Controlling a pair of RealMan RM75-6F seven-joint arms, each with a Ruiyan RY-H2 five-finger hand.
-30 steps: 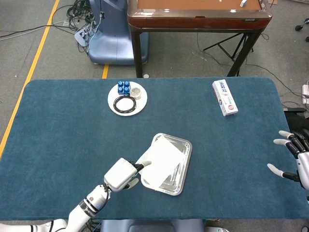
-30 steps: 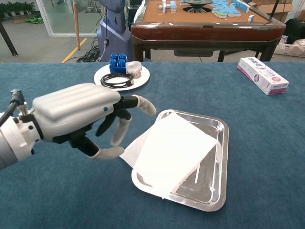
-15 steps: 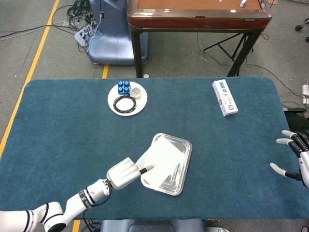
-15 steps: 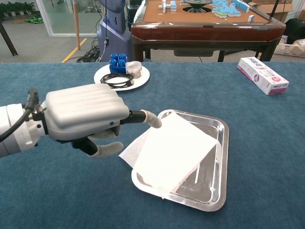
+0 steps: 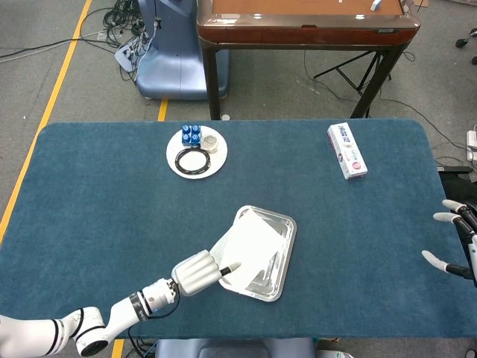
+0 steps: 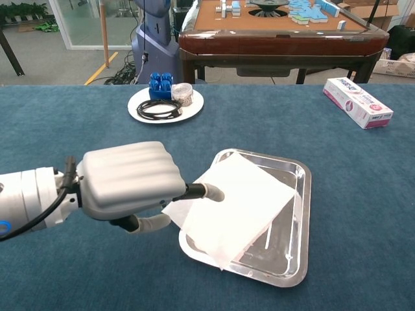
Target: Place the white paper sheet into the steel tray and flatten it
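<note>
The steel tray (image 5: 288,253) (image 6: 305,194) lies at the near middle of the blue table. The white paper sheet (image 5: 253,240) (image 6: 243,204) rests tilted in it, its left corner hanging over the tray's left rim. My left hand (image 5: 197,273) (image 6: 130,182) sits just left of the tray, most fingers curled under, with one outstretched fingertip (image 5: 234,265) (image 6: 214,193) hovering above the sheet's near-left part. My right hand (image 5: 456,242) hovers with fingers spread at the table's right edge, holding nothing; only the head view shows it.
A white plate (image 5: 179,165) (image 6: 140,97) at the back left carries blue blocks, a small jar and a coiled black cable. A white-and-pink box (image 5: 346,151) (image 6: 357,102) lies at the back right. A brown table (image 5: 305,26) stands beyond the far edge.
My left hand has slid nearer and to the right, curling its fingers in while one fingertip moved above the sheet. The right hand has drifted further right, towards the frame edge.
</note>
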